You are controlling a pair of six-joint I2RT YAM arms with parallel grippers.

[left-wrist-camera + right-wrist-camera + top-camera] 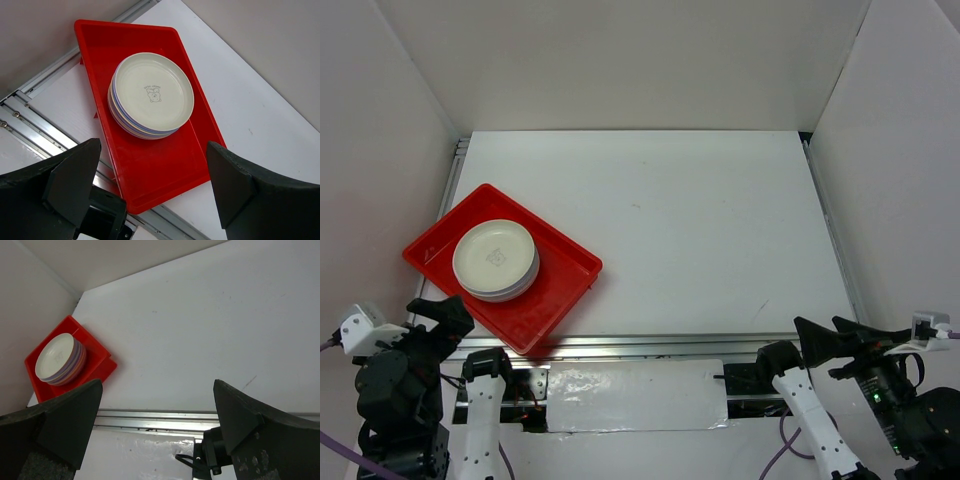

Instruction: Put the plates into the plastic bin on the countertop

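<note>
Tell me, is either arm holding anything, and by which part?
Nothing. The left end effector and right end effector gape empty; the round pastel plastic plates lie stacked in the red plastic bin.

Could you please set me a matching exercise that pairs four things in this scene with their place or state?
Column one:
1. plates
2. plastic bin
3. left gripper
4. right gripper

Column two:
a. bright red, at the near left of the countertop
b. open, at the near right edge, far from the bin
c. stacked inside the bin, a cream one on top
d. open, close to the bin's near end

Pairs: 1-c, 2-a, 3-d, 4-b.
</note>
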